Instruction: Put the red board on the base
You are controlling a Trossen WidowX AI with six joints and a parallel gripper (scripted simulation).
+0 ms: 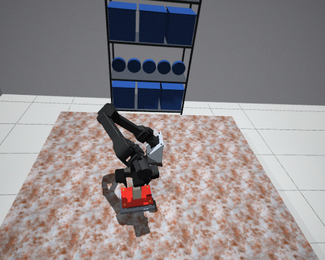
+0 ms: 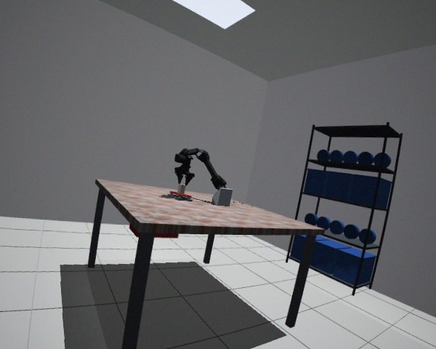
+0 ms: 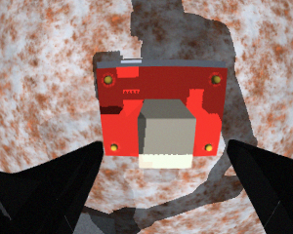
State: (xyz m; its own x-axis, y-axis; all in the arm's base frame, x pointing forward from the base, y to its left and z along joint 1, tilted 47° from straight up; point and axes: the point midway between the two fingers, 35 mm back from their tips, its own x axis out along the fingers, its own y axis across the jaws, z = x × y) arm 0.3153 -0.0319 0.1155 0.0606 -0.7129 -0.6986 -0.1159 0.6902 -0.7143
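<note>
My end effector (image 2: 184,183) (image 3: 166,147) hangs wide open above the red board (image 1: 128,197) (image 2: 188,195) (image 3: 119,134); gold pins show at all four corner holes.

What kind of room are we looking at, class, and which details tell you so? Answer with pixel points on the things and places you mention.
Probably a robotics lab or workshop: a small black robot arm (image 1: 108,127) (image 2: 209,169) is mounted on a table (image 1: 213,168) (image 2: 211,216), a red board (image 1: 127,197) (image 3: 119,132) with gold pins at its corners lies beneath its pincer (image 2: 184,181) (image 3: 166,145), and a storage rack (image 1: 150,44) (image 2: 355,131) stands nearby.
</note>
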